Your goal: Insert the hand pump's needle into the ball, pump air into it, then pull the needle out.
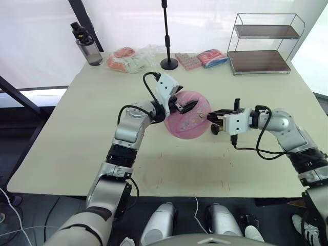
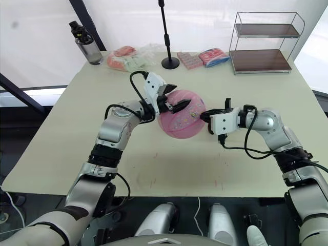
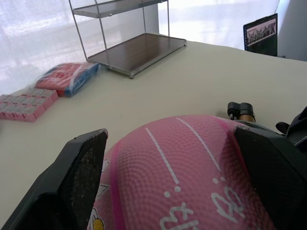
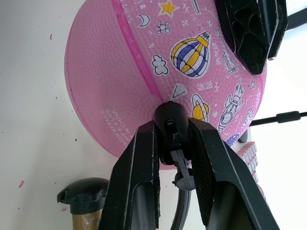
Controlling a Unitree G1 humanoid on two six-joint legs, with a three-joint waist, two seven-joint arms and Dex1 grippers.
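Gripping the needle (image 4: 171, 128) fitting, right gripper (image 4: 173, 143) presses it against the ball (image 1: 187, 121); left gripper (image 1: 185, 106) straddles this light, yielding ball at its 12 o'clock.

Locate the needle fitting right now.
In the right wrist view the needle, by its black fitting, sits clamped between the right gripper fingers, pressed against the ball that the left gripper holds mid-table.
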